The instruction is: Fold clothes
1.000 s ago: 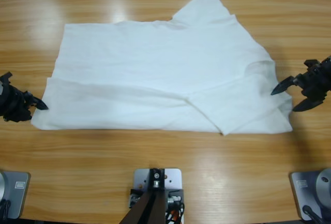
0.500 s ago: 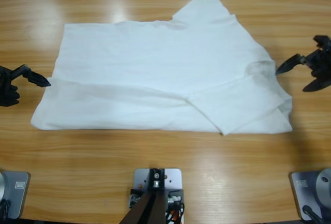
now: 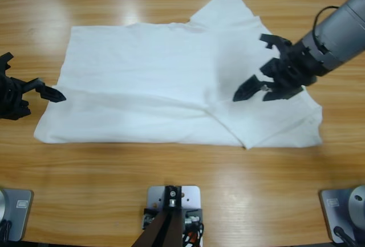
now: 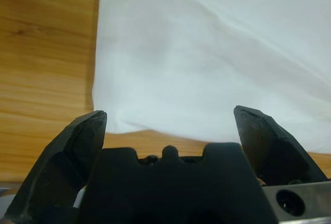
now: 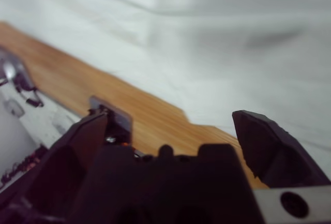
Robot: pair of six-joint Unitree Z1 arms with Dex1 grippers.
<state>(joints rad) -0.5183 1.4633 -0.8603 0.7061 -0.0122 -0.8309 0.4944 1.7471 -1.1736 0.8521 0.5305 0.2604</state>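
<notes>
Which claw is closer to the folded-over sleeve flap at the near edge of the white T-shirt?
Right. The right claw hovers open over the white cotton T-shirt just above that flap; the left claw sits open at the far opposite edge.

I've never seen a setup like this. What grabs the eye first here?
A big white T-shirt sprawls across most of the long wooden table, partly folded along its near edge. The right gripper hovers open over the shirt's right side, while the left gripper waits open at its left edge.

The large thin cotton T-shirt is plain white, without pattern. The long wooden table is honey-brown with darker grain streaks. Both grippers' jaws are black.
</notes>
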